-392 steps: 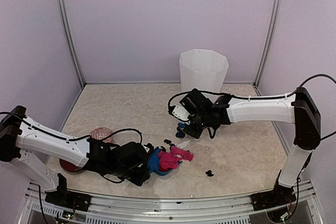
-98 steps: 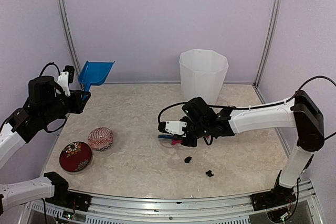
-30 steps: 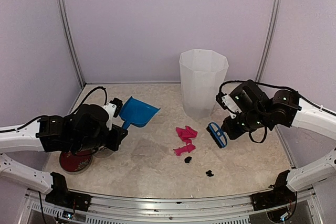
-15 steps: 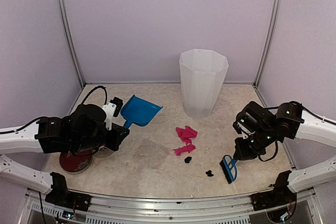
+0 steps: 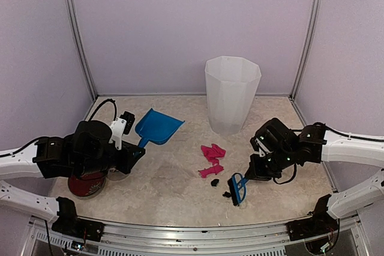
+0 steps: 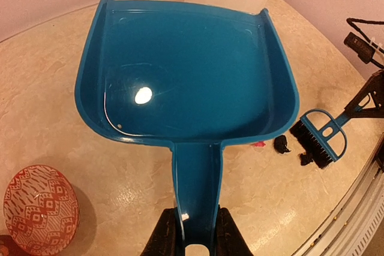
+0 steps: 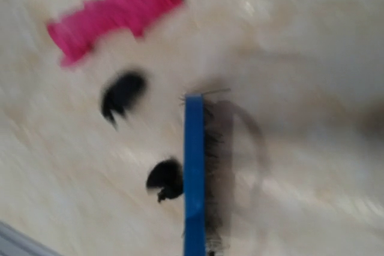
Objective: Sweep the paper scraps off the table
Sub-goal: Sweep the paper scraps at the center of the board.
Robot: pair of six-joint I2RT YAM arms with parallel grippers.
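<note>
Entry, from the remote station. The left gripper [image 6: 195,241] was pinching the handle of the blue dustpan [image 6: 186,70], one finger [image 6: 165,238] on each side of it. The pan was empty and well to the left of the scraps, its mouth pointing away from the arm. I could not tell whether its lip touched the table [image 5: 180,196].

The right gripper [image 5: 254,169] was closed on the handle of the blue brush [image 5: 237,189]. From overhead the handle ran straight into it; its fingers did not show in its own wrist view. The brush head was low over the table at front centre.

The paper scraps lay in a loose group at mid-table, in front of the white bin [image 5: 232,94]:
- two magenta-pink pieces [image 5: 211,153], one just nearer me than the other
- one black scrap [image 5: 214,182] just left of the brush
- a second black scrap [image 7: 166,179] right against the brush's blue back

The right wrist view was blurred, so I noted no finer detail there.

A red patterned bowl [image 6: 39,208] sat on the table beside the dustpan handle. A dark red round tin [image 5: 84,181] was partly hidden under the left arm.
</note>
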